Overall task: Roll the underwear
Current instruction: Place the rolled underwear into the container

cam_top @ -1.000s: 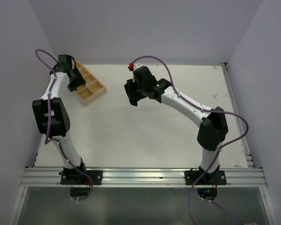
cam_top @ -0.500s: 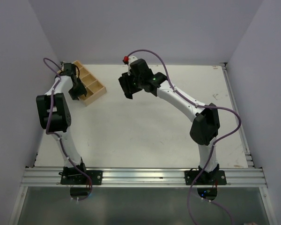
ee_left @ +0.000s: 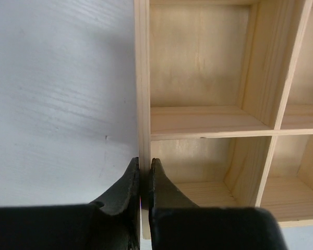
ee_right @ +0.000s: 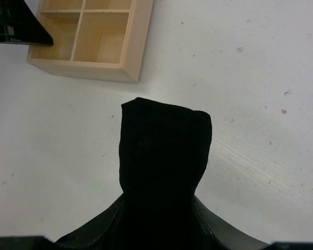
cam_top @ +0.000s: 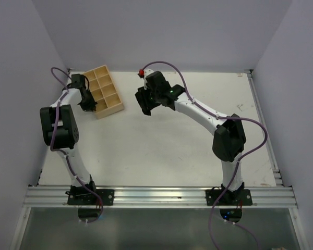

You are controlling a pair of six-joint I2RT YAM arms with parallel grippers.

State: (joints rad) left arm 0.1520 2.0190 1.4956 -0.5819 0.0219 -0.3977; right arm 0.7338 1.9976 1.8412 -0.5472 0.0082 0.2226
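The underwear [ee_right: 164,151] is a black fabric bundle sticking out from between the jaws of my right gripper [ee_right: 159,208], which is shut on it above the white table. In the top view this gripper [cam_top: 146,103] hangs at the back middle, just right of a wooden compartment box [cam_top: 107,92]. My left gripper [ee_left: 144,165] is shut on the box's thin left side wall [ee_left: 142,94], one finger outside and one inside a compartment. The top view shows the left gripper [cam_top: 87,104] at the box's left edge.
The wooden box [ee_right: 94,47] has several empty compartments and lies ahead and left of the underwear. White table [cam_top: 161,151] spreads in front of both arms. Grey walls close in the left, back and right sides.
My left gripper has shut on the box's side wall, and the box has shifted and turned, showing more of itself. The right gripper, still holding the underwear, has moved only slightly.
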